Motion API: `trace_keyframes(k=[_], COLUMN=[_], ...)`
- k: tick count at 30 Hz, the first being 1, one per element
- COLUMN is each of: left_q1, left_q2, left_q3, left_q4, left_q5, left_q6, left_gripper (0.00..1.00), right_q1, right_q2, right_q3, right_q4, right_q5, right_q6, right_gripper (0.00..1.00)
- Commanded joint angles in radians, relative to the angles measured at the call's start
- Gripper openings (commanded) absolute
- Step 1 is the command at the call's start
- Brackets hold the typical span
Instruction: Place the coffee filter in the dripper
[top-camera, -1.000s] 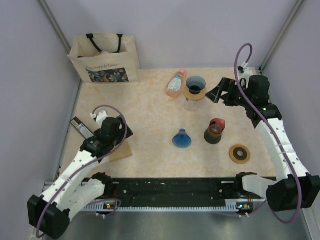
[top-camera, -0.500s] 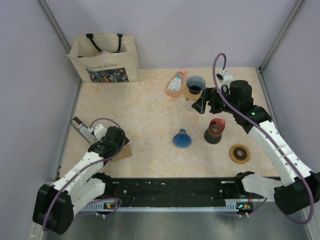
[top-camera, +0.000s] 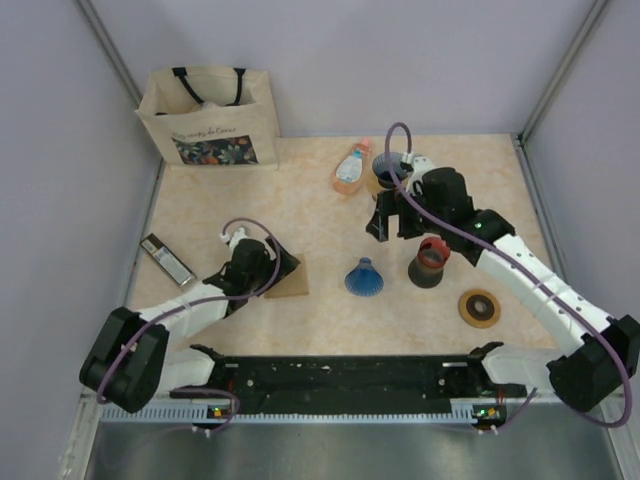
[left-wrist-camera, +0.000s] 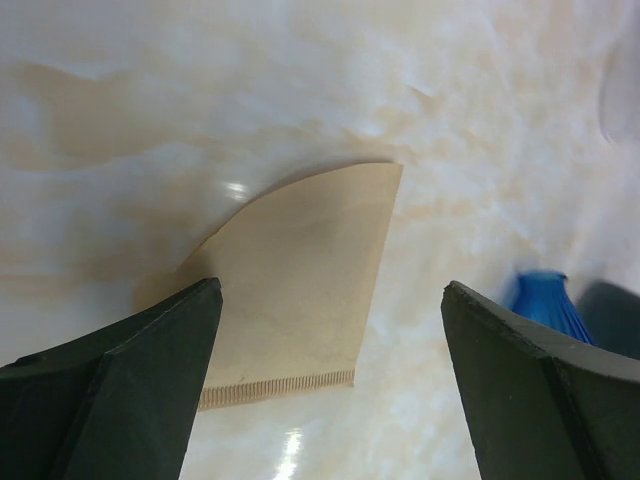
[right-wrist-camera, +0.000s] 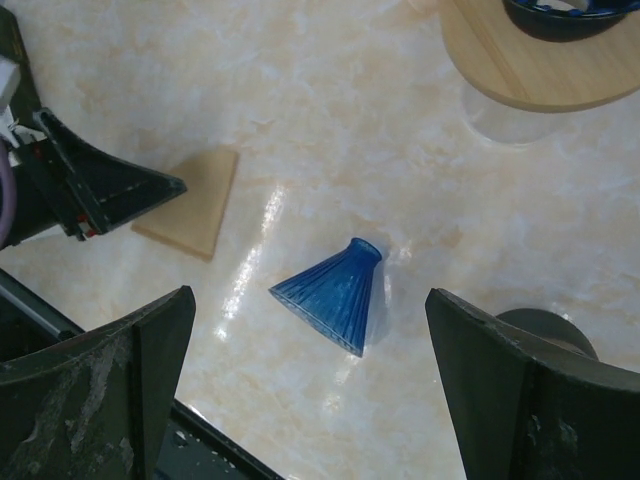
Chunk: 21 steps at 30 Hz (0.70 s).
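A tan paper coffee filter (top-camera: 293, 284) lies flat on the table just ahead of my left gripper (top-camera: 281, 267). In the left wrist view the filter (left-wrist-camera: 300, 270) lies between and beyond the open, empty jaws of that gripper (left-wrist-camera: 330, 385). A blue ribbed cone dripper (top-camera: 364, 277) lies on its side mid-table. My right gripper (top-camera: 381, 224) hovers above it, open and empty. In the right wrist view the cone (right-wrist-camera: 330, 295) sits between the jaws of that gripper (right-wrist-camera: 310, 390), with the filter (right-wrist-camera: 190, 205) to its left. A second dark dripper (top-camera: 390, 172) sits on a wooden ring over a glass.
A red-rimmed dark cup (top-camera: 430, 262) stands right of the cone, a tape roll (top-camera: 479, 308) further right. An orange bottle (top-camera: 351, 168) lies at the back by the glass. A tote bag (top-camera: 208, 118) stands at back left. A flat dark packet (top-camera: 167, 258) lies at left.
My left gripper has swung right, and the filter now lies further right, in front of it. My right arm has moved left and toward the near side, over the blue cone.
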Motion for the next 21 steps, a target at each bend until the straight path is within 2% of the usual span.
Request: trace_keyframes(k=[1, 4, 7, 10, 14, 17, 21], left_q1=[-0.098, -0.132, -0.138, -0.138, -0.138, -0.139, -0.138], left_q2=[0.136, 0.189, 0.173, 0.074, -0.073, -0.155, -0.212], left_q3=[0.037, 0.090, 0.114, 0.127, 0.114, 0.080, 0.013], left_q4=[0.105, 0.153, 0.148, 0.054, -0.094, -0.151, -0.172], left_q5=[0.196, 0.256, 0.270, 0.186, 0.078, 0.058, 0.105], left_q6=[-0.030, -0.032, -0.022, 0.008, 0.056, 0.079, 0.085], left_gripper=[0.97, 0.97, 0.97, 0.98, 0.99, 0.99, 0.99], right_q1=[0.078, 0.130, 0.181, 0.212, 0.242, 0.259, 0.274], right_q2=[0.052, 0.111, 0.163, 0.201, 0.275, 0.348, 0.443], right_q3=[0.055, 0.052, 0.054, 0.051, 0.064, 0.106, 0.187], right_q4=[0.012, 0.012, 0.012, 0.025, 0.061, 0.066, 0.066], right_q5=[0.051, 0.096, 0.166, 0.211, 0.192, 0.153, 0.139], right_q6=[0.007, 0.019, 0.036, 0.064, 0.070, 0.053, 0.030], right_gripper=[0.99, 0.99, 0.99, 0.99, 0.99, 0.99, 0.98])
